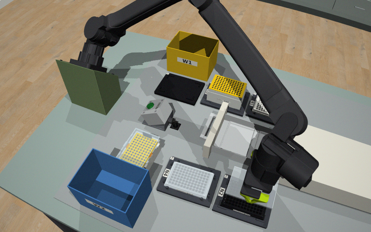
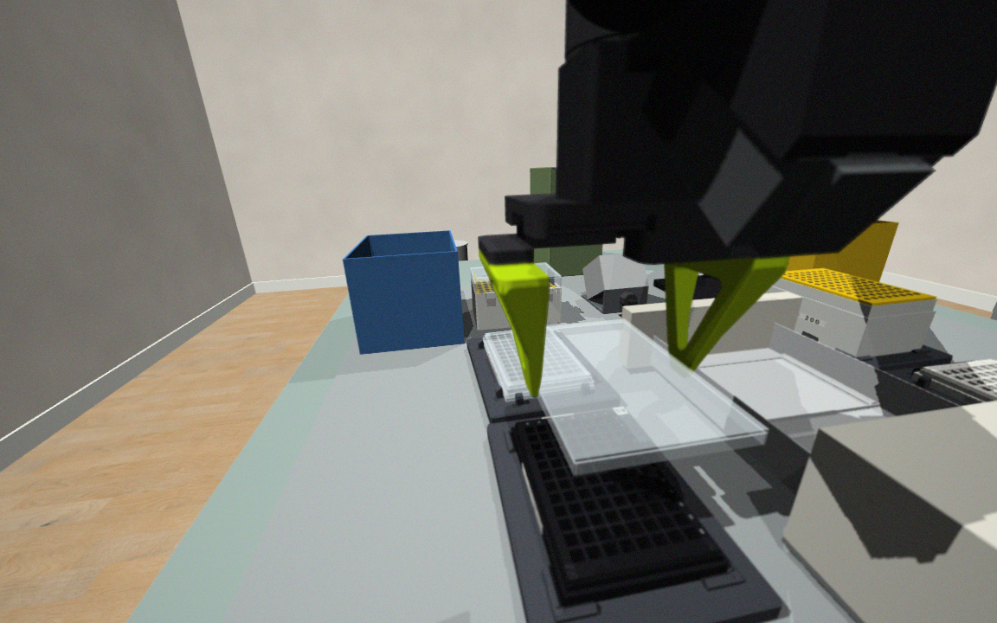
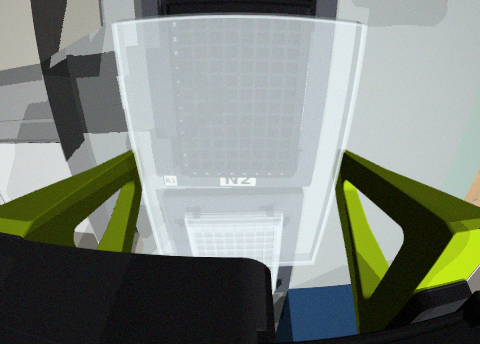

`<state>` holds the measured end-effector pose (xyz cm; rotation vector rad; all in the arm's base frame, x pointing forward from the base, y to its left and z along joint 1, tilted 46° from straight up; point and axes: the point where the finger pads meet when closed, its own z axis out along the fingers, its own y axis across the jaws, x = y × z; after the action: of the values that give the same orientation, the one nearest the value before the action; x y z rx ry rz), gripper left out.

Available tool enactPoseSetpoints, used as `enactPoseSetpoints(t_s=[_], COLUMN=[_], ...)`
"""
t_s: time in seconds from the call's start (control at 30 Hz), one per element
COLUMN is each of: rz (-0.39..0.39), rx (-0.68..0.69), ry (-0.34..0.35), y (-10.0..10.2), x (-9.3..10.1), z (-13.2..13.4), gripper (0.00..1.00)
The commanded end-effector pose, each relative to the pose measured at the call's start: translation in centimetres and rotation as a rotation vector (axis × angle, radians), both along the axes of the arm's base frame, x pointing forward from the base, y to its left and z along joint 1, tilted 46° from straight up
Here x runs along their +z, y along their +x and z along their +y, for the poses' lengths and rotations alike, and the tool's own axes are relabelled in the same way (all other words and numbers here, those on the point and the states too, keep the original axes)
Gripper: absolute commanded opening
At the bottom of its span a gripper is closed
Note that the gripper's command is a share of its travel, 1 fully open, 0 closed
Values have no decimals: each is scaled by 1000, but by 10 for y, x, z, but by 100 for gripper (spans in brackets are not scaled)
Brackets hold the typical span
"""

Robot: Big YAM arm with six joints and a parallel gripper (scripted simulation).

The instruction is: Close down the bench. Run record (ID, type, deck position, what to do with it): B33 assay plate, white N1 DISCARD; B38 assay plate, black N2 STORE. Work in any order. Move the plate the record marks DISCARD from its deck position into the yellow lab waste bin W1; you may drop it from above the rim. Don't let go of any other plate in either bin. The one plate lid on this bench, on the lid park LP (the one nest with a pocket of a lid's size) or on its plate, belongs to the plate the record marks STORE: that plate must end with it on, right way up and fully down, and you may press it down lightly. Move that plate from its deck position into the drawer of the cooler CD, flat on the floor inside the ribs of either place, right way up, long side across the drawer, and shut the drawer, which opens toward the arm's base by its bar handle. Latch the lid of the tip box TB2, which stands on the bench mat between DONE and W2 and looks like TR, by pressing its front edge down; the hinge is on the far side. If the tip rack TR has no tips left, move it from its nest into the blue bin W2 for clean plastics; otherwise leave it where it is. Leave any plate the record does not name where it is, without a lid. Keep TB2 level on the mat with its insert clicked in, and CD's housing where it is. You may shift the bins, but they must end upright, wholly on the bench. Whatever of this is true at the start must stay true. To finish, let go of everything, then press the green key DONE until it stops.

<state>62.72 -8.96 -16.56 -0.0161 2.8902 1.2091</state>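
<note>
My gripper (image 1: 254,197) (image 2: 612,378) (image 3: 238,160) is shut on the clear plate lid (image 1: 235,178) (image 2: 657,418) (image 3: 240,91), gripping it across its short width. The lid hangs a little above the black assay plate (image 1: 243,207) (image 2: 610,511) (image 3: 236,6) in nest N2. It covers the plate's far half and is shifted toward the cooler drawer. The white assay plate (image 1: 259,106) (image 2: 986,377) sits in its nest behind my arm. The cooler drawer (image 1: 234,138) (image 2: 781,383) stands open and empty.
Yellow bin W1 (image 1: 192,62) (image 2: 866,252) stands at the back and blue bin W2 (image 1: 109,198) (image 2: 405,294) at the front left. Tip box TB2 (image 1: 139,148), tip rack TR (image 1: 227,86) (image 2: 858,286), the N4 plate (image 1: 188,178) (image 2: 537,360), the black lid park (image 1: 179,88) and the DONE key (image 1: 150,105) surround the drawer.
</note>
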Motion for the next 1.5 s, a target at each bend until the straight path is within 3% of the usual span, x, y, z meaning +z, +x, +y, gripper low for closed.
enactPoseSetpoints(t_s=[0.0,0.07,0.1,0.13,0.2,0.3,0.5,0.63,0.67,0.87,1.0,1.1,1.2,1.23,1.33,1.4,1.47], rz=[-7,-7,-6,-7,0,-7,-2,-5,-24,4,-13,-2,1,-22,1,3,-4], rx=[-17,-17,-49,-49,-46,-3,-35,-17,-11,-30,-3,-3,-17,-49,-45,-12,-3], ry=[0,0,-1,-2,1,0,1,0,-5,3,-1,2,3,-5,2,3,1], y=[2,2,-1,-1,-3,2,-2,0,7,-4,3,0,-2,3,-4,-2,0], x=[0,0,1,-1,-8,-7,-15,-15,-4,-27,-20,-30,-32,-19,-37,-40,-37], z=[-2,-2,-22,-21,-16,13,-1,11,15,11,30,34,26,5,13,36,43], gripper=[0,0,0,0,0,0,0,0,0,0,0,0,0,0,0,0,0])
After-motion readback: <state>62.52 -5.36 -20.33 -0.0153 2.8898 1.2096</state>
